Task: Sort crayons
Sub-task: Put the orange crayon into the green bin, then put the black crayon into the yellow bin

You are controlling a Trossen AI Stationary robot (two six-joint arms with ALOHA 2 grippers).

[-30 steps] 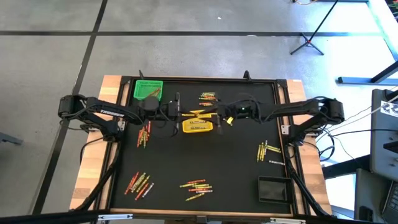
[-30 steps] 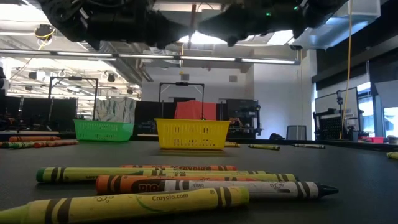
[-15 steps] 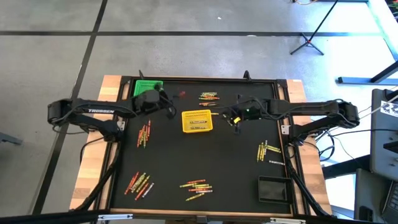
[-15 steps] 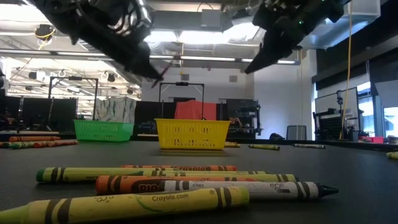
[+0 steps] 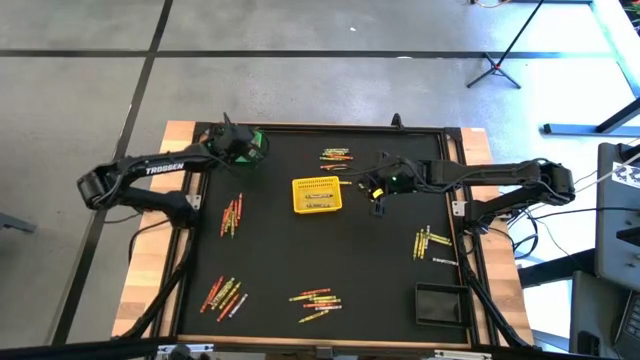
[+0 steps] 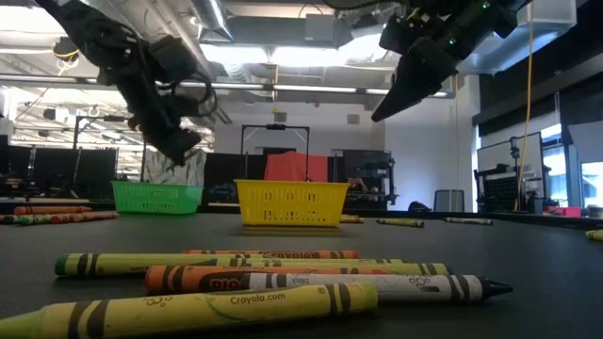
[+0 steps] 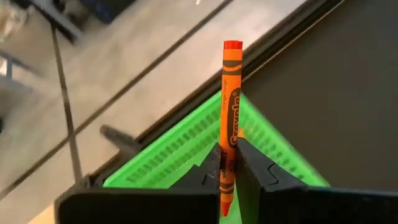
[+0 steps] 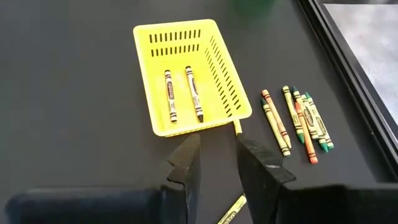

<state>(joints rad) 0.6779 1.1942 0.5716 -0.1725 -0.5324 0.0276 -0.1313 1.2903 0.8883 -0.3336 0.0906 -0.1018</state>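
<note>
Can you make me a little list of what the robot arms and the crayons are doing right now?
left end effector: shut on an orange crayon, over the green basket
right end effector: empty, fingers apart, beside the yellow basket
yellow basket contents: two crayons
loose crayons: small piles across the black table
black tray: at a table corner
</note>
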